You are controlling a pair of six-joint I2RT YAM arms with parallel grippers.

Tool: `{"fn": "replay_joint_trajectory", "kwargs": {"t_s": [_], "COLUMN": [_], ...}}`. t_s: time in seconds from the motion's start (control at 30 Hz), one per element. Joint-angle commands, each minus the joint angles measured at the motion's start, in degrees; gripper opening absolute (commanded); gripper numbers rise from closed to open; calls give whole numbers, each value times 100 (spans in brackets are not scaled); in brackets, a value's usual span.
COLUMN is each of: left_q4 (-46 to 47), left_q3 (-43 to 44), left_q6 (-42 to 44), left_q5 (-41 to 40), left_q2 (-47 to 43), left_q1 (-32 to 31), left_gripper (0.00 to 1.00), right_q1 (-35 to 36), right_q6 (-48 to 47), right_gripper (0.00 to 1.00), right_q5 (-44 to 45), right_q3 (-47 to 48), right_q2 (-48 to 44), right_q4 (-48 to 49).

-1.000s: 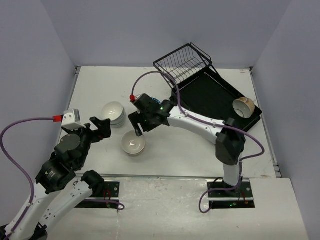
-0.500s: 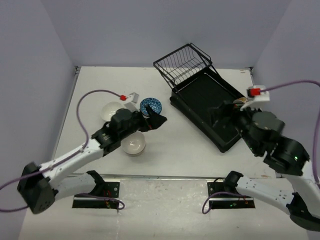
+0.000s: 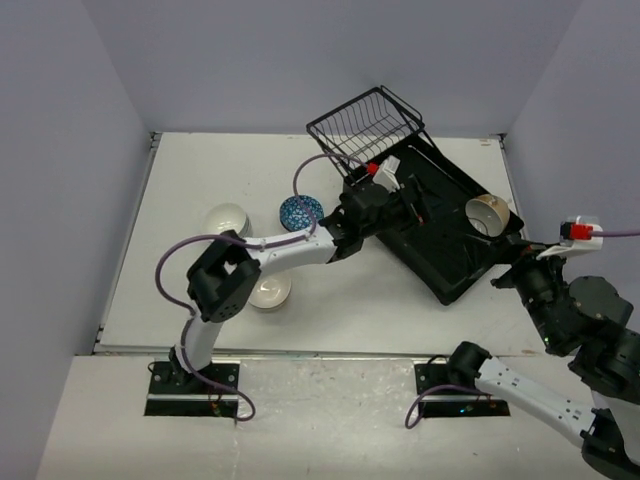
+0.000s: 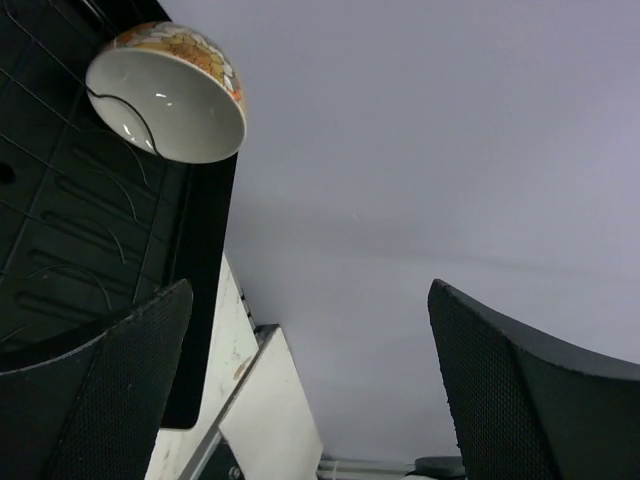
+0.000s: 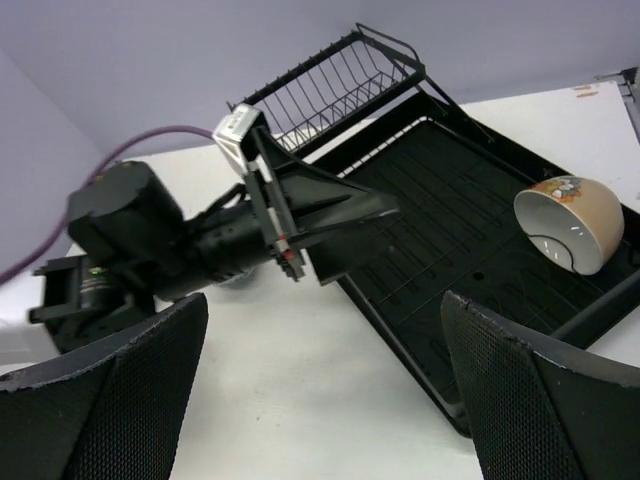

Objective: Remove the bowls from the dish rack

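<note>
The left arm has white links between bulky black joints; the right arm matches. A purple cable trails along each, ending behind the fingers in a red plug beside a small white box. The finger pads are black with a fine dotted mesh (both wrists alike). Black plates carry the bases.

The left arm stretches far rightward, left hand spread; right hand spread too.
</note>
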Motion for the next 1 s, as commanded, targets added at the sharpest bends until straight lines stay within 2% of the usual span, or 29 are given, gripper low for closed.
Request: {"fn": "replay_joint_trajectory", "kwargs": {"t_s": [0.0,0.3,0.37,0.43,0.53,0.63,0.7,0.8,0.83,0.97], "left_q4": [173,68,112,138,121,-282,-547,-354,-380,-468], "left_q3": [1093,3150,3512,3453,3075,3241,2892,1776,1539,1502], "left_q6": [-509,-650,-694,-440,-53,193,438,562,571,388], "left_q5": [116,-332,-236,-314,-578,-753,-1078,-1456,-1457,-790], "left_q2": [735,2658,2871,2776,2337,2152,1654,784,667,525], "left_q1": [-149,-263,-263,-307,-334,-325,-342,-325,-247,-18], "left_gripper": [100,100,100,99,100,100,100,100,100,100], "right_q1": [7,7,7,7,7,7,7,7,7,7], "right_q6": [-169,-116,-204,-231,-196,-204,-239,-336,-371,-450], "right_gripper": [99,99,99,99,99,99,99,99,99,99], "right_q5": [281,237,526,816,686,711,808,1071,1115,1178], "right_q3": [-172,-691,-849,-981,-964,-902,-911,-955,-946,-788], "right_q2": [-344,-925,-925,-899,-855,-662,-530,-477,-459,-512], "right_q4": [210,307,307,307,307,307,307,307,307,325]}}
